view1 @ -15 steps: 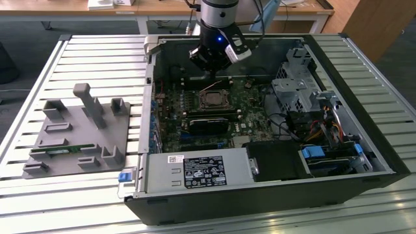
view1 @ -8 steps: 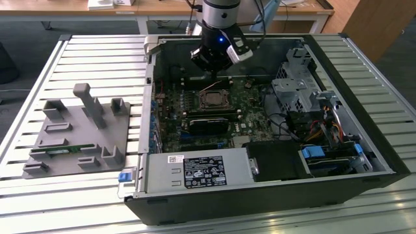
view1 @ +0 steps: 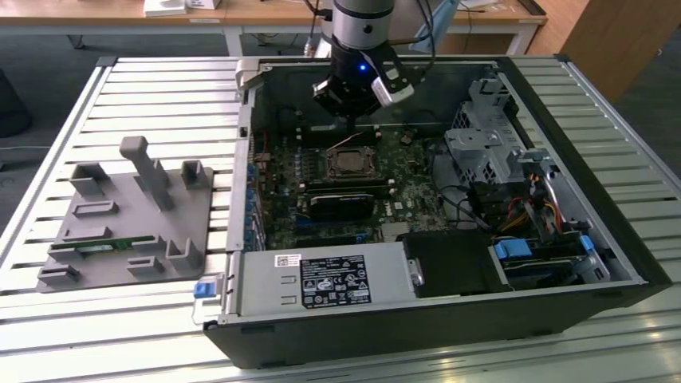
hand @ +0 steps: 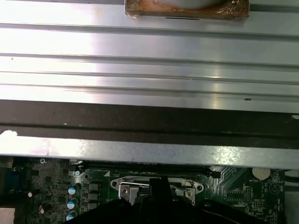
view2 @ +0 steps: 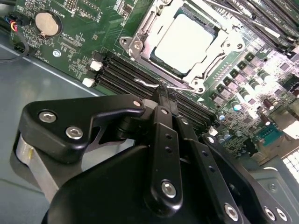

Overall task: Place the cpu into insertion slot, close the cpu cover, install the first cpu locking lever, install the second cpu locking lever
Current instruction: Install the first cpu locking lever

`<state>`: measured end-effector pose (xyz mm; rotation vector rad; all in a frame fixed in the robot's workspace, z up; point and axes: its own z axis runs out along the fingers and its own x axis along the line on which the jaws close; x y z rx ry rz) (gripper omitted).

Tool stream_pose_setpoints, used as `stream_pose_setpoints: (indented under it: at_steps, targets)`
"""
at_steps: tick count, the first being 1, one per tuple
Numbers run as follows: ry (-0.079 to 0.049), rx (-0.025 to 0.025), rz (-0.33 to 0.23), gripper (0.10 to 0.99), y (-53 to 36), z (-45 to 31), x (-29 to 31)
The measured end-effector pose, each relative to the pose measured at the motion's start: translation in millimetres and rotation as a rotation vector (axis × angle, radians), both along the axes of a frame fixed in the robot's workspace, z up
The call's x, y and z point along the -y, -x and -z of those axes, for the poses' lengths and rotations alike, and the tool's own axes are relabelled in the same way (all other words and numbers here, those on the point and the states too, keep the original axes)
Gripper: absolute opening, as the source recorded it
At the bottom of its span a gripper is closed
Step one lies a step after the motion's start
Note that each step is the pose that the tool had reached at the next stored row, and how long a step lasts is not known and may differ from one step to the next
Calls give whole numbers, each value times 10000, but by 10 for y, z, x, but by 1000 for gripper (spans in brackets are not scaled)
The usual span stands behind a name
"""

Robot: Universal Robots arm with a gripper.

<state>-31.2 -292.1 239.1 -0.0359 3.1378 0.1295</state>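
Fingers [view2: 164,108], closed together, partly hide the locking lever [view2: 148,84].

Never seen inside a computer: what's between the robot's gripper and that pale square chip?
In the second wrist view, a thin silver wire lever and the edge of the cpu cover lie between the gripper and the cpu.

We see the pale, square cpu [view2: 187,41] lying flat in the insertion slot [view2: 169,66]. The silver cpu cover [view2: 145,21] is lowered around it, and a wire locking lever [view2: 152,84] runs alongside.
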Motion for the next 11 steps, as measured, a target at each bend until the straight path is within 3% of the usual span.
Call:
stream_pose_setpoints:
  at_steps: [5, 11]
  targets:
    - [-49, 2, -2, 106, -1, 21, 0]
    - [-253, 3, -1, 106, 0, 89, 0]
